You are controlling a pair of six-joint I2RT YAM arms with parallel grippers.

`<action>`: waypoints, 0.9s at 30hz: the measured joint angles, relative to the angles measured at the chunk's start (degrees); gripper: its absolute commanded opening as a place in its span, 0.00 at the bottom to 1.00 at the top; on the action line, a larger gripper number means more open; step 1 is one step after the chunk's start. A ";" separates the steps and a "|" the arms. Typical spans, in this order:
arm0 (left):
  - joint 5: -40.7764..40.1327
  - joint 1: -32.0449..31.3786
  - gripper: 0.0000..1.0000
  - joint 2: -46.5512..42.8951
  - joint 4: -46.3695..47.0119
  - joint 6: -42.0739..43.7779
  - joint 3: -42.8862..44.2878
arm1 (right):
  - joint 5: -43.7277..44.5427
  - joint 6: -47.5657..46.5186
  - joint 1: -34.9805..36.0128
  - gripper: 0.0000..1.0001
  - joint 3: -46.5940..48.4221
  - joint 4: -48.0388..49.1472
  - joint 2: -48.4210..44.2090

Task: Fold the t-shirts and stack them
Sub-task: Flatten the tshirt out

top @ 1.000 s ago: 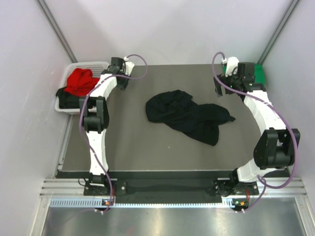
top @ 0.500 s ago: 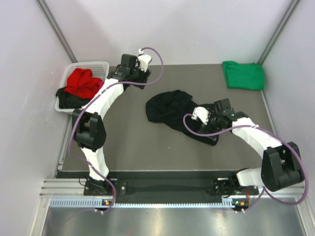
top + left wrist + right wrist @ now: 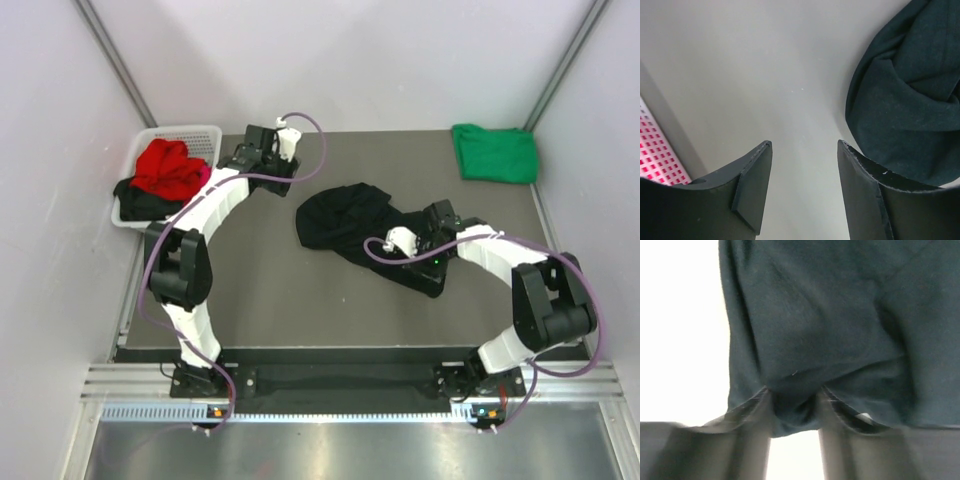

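The big black t-shirt (image 3: 350,220) is lying crumpled near the middle of the table (image 3: 260,290), not folded yet, w/ one part reaching toward the right arm. In the right wrist view the right gripper (image 3: 795,392) is sitting at the near edge of this shirt. Its fingers (image 3: 752,435) are standing on both sides of a bunched fold, the dark cloth is filling the narrow gap, so they are pinching the black t-shirt.

The left gripper (image 3: 802,150) is hovering over bare table near the far left corner, btw the basket (image 3: 180,130) and the shirt. Its fingers (image 3: 752,185) are spread apart w/ nothing between them; the shirt's left end is showing just beside the right finger, not touching it.

The green t-shirt (image 3: 495,152) is lying folded flat at the far right corner of the table, well apart from both arms. The red t-shirt (image 3: 165,165) is lying heaped in the white basket, on the table's far left corner, on top of some black cloth (image 3: 135,195).
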 measured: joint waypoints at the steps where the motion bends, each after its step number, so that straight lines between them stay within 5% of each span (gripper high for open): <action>1: -0.15 0.00 0.59 -0.15 0.02 0.02 0.00 | 0.20 -0.15 0.02 0.00 0.46 -0.39 0.07; 6: -2.14 0.00 0.57 -1.57 0.04 0.37 -0.04 | 0.74 1.36 0.55 0.00 8.41 -3.96 -2.38; 17: -10.45 0.48 0.54 -5.35 1.79 2.25 1.16 | 0.13 4.09 9.18 0.00 57.42 2.97 -9.09; 27: -14.05 1.05 0.44 -5.66 3.43 2.78 3.06 | 6.08 4.74 12.59 0.00 59.45 8.44 -6.51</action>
